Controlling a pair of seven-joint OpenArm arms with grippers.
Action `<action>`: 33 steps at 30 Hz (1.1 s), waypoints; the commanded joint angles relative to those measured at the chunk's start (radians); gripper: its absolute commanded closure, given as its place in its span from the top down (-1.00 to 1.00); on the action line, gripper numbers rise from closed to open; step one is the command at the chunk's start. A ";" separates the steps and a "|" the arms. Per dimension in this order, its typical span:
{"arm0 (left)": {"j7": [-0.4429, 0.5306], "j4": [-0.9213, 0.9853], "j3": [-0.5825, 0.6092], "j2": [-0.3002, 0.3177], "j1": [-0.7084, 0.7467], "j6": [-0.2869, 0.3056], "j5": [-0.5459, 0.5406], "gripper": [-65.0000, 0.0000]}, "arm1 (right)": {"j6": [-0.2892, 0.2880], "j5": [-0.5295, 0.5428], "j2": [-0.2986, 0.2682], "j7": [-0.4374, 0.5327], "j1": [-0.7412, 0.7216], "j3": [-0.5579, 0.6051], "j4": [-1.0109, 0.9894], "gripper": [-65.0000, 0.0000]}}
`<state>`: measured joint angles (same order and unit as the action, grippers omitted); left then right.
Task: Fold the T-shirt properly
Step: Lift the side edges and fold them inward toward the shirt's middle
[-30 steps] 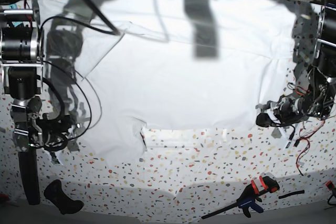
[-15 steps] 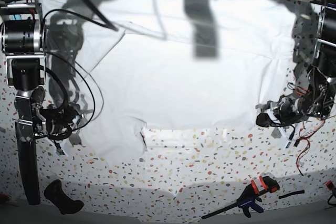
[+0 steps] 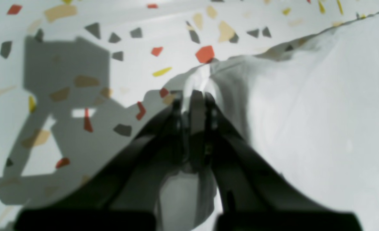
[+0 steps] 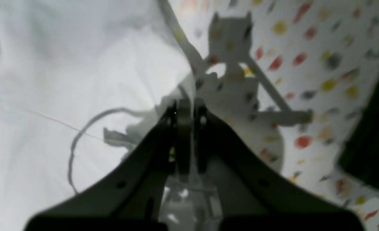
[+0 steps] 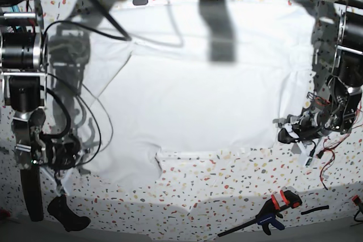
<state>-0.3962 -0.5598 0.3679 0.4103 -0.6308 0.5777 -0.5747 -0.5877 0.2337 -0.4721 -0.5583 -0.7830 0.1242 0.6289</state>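
Your T-shirt (image 5: 193, 77) lies spread white across the speckled desk (image 5: 227, 185). Left hand (image 3: 194, 96) and right hand (image 4: 186, 107) each pinch its hem, lifting it.

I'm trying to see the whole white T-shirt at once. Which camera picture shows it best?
The base view: the T-shirt lies spread across the speckled table, sleeves and edges visible. The left wrist view shows only an edge pinched in the left claw; the right wrist view only a blurry fold at the right claw.
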 commanded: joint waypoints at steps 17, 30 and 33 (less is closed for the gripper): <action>-0.278 -0.140 -0.106 0.023 -0.111 0.051 -0.198 -1.00 | -0.110 0.147 -0.128 -0.042 -0.094 -0.006 0.115 -1.00; -0.348 -0.613 -0.109 0.136 0.125 0.004 -0.176 -1.00 | -0.110 0.300 -0.291 -0.161 0.144 -0.006 0.507 -1.00; -0.349 -0.709 -0.143 0.165 0.183 -0.014 -0.141 -1.00 | -0.110 0.303 -0.322 -0.182 0.190 -0.006 0.579 -1.00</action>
<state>-0.7643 -1.2549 0.2359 0.5591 -0.4187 0.5667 -0.7033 -0.6975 0.5270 -0.7708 -0.7555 -0.5625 0.1268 1.1938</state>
